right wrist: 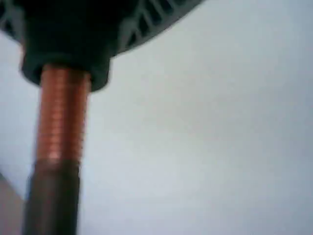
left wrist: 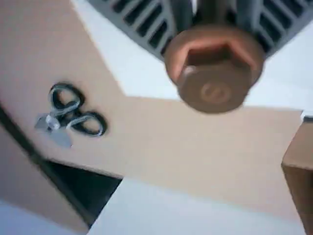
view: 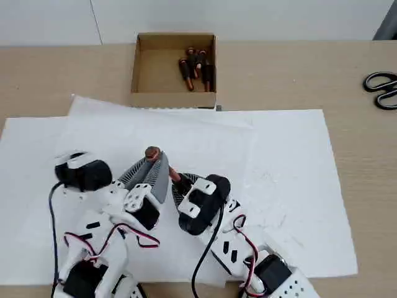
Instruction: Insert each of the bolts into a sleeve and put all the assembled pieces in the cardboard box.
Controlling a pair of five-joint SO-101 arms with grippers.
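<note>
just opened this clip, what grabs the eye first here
A copper hex-headed bolt is pinched by the grey ribbed fingers of the left gripper over the white paper sheet. Right beside it, the right gripper holds a black sleeve on the bolt's copper thread. Farther back, the brown cardboard box already holds several assembled pieces.

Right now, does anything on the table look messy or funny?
The white paper lies crooked: one sheet's corner pokes out at the far left, and its right half is wrinkled. Scissors sit at the table's right edge, away from the work.
</note>
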